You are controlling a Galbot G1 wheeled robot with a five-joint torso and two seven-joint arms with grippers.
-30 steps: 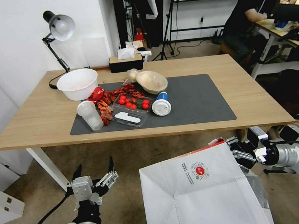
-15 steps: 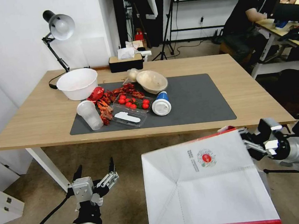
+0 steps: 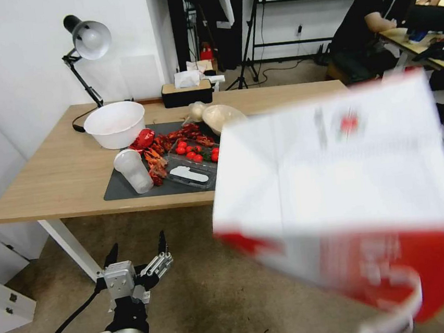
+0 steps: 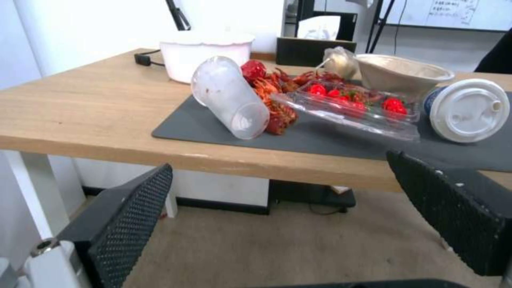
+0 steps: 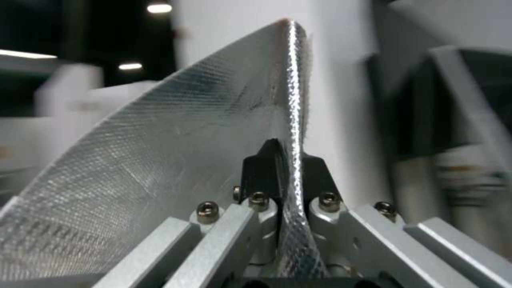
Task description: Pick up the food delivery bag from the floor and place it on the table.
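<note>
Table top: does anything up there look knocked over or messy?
Yes. On the dark mat a clear plastic cup and a white-lidded cup both lie on their sides, and red crayfish are strewn loose beside an open clear tray of tomatoes.

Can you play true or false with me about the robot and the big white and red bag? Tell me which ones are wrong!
1. The food delivery bag is lying on the floor. False: it is up in the air, in front of the table.
2. The right tool is pinching the bag's silver-lined edge. True.
3. The left tool is holding a cup. False: it is open and empty, low in front of the table.
4. A clear plastic cup lies tipped over on the dark mat. True.
5. The white bowl is on the floor. False: it stands on the table near the desk lamp.
</note>
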